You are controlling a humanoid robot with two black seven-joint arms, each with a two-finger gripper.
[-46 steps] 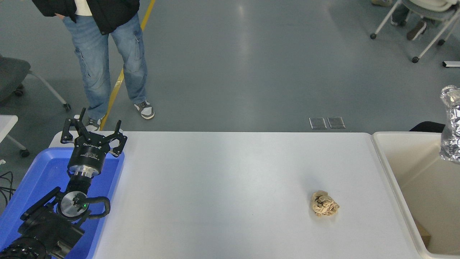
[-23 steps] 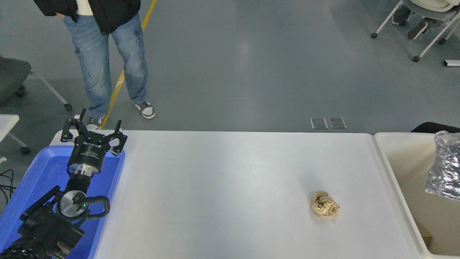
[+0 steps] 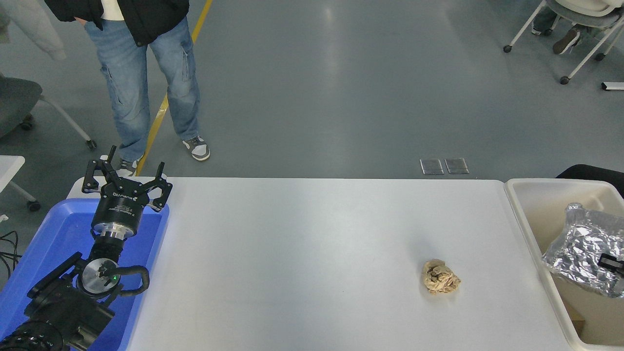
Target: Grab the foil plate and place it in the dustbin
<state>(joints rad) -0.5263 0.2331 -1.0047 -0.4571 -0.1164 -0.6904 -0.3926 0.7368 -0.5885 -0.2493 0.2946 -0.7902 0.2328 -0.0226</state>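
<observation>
The foil plate (image 3: 580,246), shiny, silver and wrinkled, hangs tilted inside the cream-beige dustbin (image 3: 524,214) at the table's right end, just below its rim. Only a small black tip of my right gripper (image 3: 612,262) shows at the right edge, opening to release the foil plate. My left gripper (image 3: 127,170) is parked open and empty over the blue tray at the lower left.
A tan crumpled paper wad (image 3: 440,277) lies on the white table (image 3: 302,253) right of the middle. A blue plastic tray (image 3: 48,243) sits at the left end. A person in jeans (image 3: 146,83) stands beyond the far left corner. Wheeled chairs stand at the back.
The foil plate has come down from above the dustbin at the right edge into the bin and turned flatter. The left arm has not moved.
</observation>
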